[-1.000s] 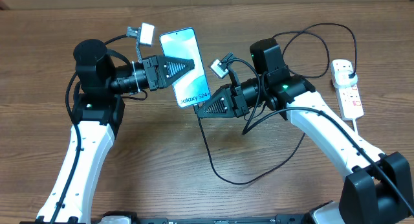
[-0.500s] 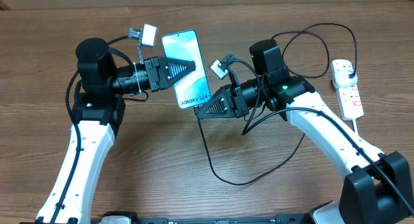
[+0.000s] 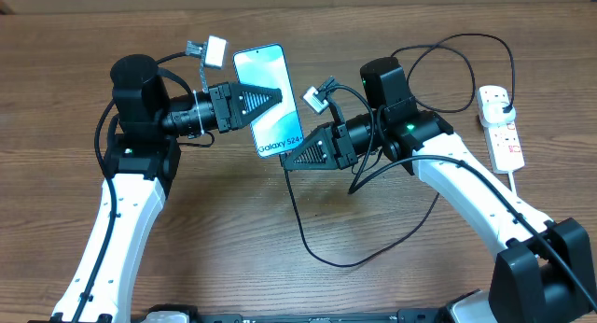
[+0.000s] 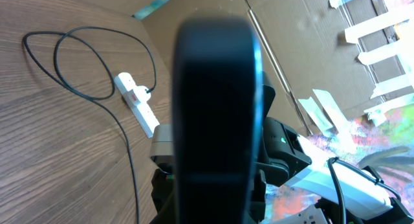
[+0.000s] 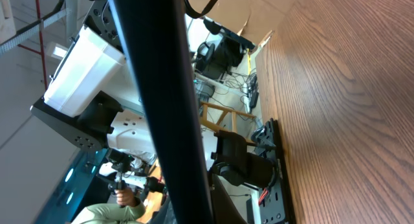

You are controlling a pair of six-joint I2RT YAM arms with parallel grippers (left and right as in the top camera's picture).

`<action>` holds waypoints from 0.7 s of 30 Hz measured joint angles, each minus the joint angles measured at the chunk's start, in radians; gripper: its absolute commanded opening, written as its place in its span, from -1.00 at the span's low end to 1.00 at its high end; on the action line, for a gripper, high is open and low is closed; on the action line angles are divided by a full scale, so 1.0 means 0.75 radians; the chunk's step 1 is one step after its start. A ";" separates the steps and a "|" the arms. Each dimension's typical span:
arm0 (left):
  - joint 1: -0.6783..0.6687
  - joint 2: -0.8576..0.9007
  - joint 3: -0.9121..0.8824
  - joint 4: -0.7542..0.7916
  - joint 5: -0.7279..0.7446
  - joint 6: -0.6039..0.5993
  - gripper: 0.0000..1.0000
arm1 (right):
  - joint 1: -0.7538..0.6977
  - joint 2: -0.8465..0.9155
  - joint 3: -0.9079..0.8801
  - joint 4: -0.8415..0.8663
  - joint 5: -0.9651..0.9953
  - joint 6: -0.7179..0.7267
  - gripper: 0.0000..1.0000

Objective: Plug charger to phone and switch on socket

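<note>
Since a second ago, the phone (image 3: 264, 66) and left hand (image 3: 277, 93) have shifted slightly rightward; the right hand (image 3: 290, 161) is unchanged. Left hand: clamped on the phone, clear of the surface (image 3: 224, 248). Right hand: pinched narrow on the charger (image 3: 341, 265) tip, just below the phone's lower edge. Socket (image 3: 504, 136): well to the right of the right hand.

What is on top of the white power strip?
A white plug sits in the end outlet of the power strip, its thin cable leading away. Red-marked switches show; the outlet under the plug is covered.
</note>
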 measured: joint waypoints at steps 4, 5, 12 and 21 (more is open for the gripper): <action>-0.016 0.000 -0.005 -0.026 0.044 0.010 -0.91 | -0.002 0.001 0.007 0.066 0.021 0.029 -0.10; -0.036 0.002 -0.013 -0.041 0.073 0.010 -0.91 | -0.004 0.000 0.015 0.079 0.034 0.032 0.02; -0.072 0.002 -0.023 -0.050 0.166 0.016 -0.92 | -0.019 0.000 0.020 0.084 0.067 0.036 0.21; -0.072 0.002 -0.023 -0.050 0.174 0.040 -0.92 | -0.019 0.000 0.020 0.044 0.065 0.039 0.14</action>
